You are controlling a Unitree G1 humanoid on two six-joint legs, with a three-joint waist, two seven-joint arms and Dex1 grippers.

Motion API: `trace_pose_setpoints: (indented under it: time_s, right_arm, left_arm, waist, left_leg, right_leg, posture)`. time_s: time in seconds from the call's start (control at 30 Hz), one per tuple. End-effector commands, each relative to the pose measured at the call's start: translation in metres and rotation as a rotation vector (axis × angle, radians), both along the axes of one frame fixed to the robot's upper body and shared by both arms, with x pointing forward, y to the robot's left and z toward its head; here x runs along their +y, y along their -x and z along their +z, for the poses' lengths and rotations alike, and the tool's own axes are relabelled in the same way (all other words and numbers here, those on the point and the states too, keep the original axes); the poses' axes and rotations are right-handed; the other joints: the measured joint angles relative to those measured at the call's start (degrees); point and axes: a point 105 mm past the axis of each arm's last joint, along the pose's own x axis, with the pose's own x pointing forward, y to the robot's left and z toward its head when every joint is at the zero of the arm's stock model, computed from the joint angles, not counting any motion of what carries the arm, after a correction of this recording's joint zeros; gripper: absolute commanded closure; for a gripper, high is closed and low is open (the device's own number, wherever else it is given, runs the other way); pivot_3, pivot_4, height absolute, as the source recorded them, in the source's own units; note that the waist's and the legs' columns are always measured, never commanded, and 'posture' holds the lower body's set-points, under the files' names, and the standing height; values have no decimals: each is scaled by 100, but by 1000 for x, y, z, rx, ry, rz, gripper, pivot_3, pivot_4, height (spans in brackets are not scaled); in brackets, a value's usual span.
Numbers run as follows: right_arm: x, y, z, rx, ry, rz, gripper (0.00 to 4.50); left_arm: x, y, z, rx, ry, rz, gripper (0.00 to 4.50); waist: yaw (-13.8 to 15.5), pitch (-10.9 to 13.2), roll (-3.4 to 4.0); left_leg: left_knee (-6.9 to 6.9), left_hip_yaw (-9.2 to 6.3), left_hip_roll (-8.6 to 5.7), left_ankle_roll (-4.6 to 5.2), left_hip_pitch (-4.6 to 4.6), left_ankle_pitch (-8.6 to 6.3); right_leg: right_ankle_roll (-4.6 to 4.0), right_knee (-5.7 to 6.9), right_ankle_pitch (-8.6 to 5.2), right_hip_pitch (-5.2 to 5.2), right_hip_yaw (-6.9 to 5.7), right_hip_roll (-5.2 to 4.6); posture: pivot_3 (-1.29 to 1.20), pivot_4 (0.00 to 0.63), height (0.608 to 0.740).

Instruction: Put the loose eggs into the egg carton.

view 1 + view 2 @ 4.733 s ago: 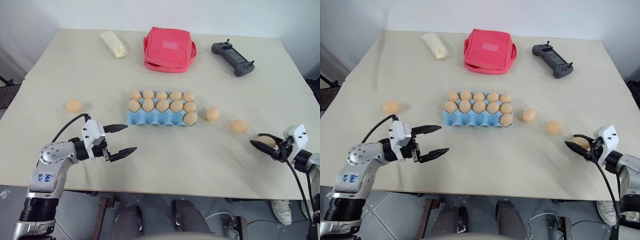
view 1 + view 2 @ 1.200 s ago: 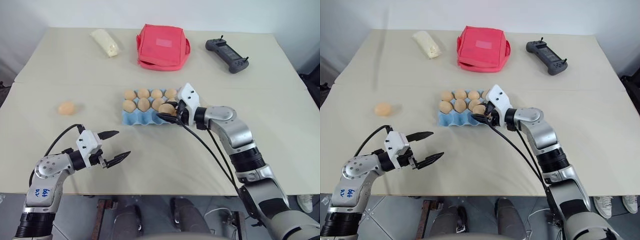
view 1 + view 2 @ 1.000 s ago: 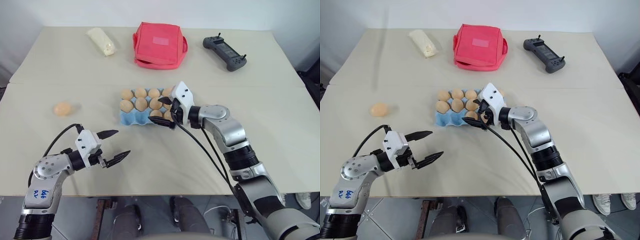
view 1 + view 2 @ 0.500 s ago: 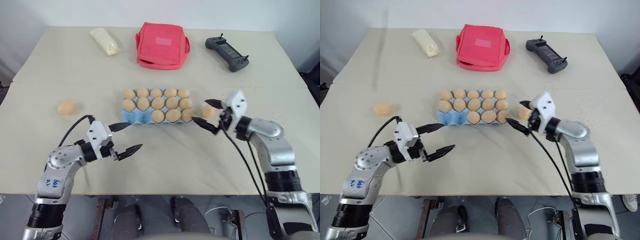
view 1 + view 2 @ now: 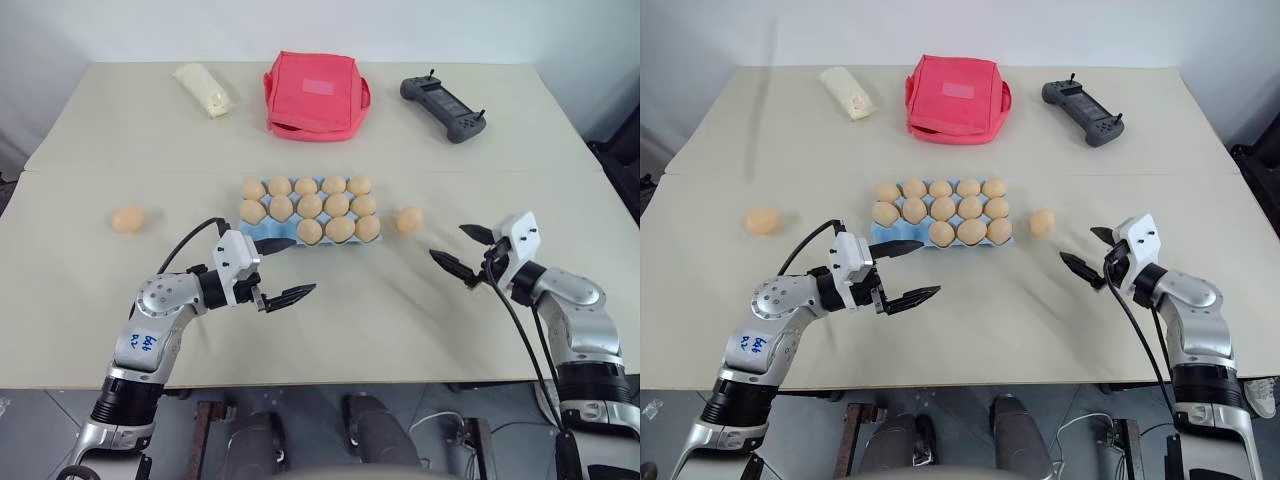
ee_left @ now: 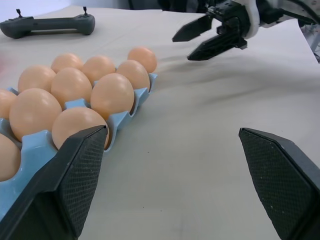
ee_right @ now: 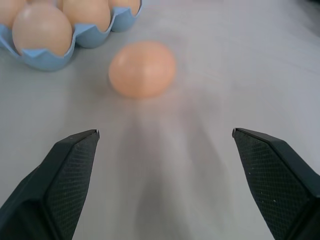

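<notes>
The light blue egg carton lies mid-table, most of its cups filled with tan eggs and its front-left cups bare. One loose egg rests just right of the carton and appears in the right wrist view. A second loose egg sits far left. My left gripper hovers open and empty at the carton's front edge. My right gripper stands open and empty, a little right of and nearer than the right-hand egg, pointing at it.
At the back of the table are a red fabric pouch, a cream-white packet to its left and a black controller to its right. Bare tabletop stretches in front of the carton.
My right gripper left an egg in the carton's front row, then swung right past the loose egg beside the carton. My left gripper moved right, up to the carton's front edge.
</notes>
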Motion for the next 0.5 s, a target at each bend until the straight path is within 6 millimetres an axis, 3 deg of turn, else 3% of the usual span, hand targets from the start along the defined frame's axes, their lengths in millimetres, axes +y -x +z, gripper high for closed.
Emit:
trace_pose_setpoints:
  time_s: [0.03, 0.23, 0.47, 0.5]
  right_arm:
    - [17, -14, 21, -45, 8, 67, 25]
    - [45, -37, 24, -16, 37, 144, 25]
    - [47, -57, 8, 50, 56, 127, 25]
    - [48, -57, 7, 55, 49, 135, 424]
  left_arm:
    - [3, 3, 7, -33, -1, 1, 0]
    - [7, 5, 8, -40, 2, 29, 0]
    - [14, 7, 11, -52, 4, 74, 0]
    - [16, 7, 11, -54, 4, 81, 0]
  waist:
    - [-6, 0, 0]
    - [15, 0, 0]
    - [18, 0, 0]
    - [15, 0, 0]
  left_leg:
    - [-1, 3, 0, 2, 1, 1]
    - [-7, 1, 2, 2, 3, 2]
    - [-11, 3, -2, 3, -4, 0]
    - [-12, 3, -2, 3, -4, 0]
  right_leg:
    - [1, 0, 2, 0, 4, 0]
    - [0, 2, 2, -2, 0, -1]
    - [0, -3, 2, -7, -9, -10]
    - [0, -3, 2, -8, -8, -10]
  posture:
    - [0, 150, 740]
    - [0, 150, 740]
    - [0, 150, 740]
    - [0, 150, 740]
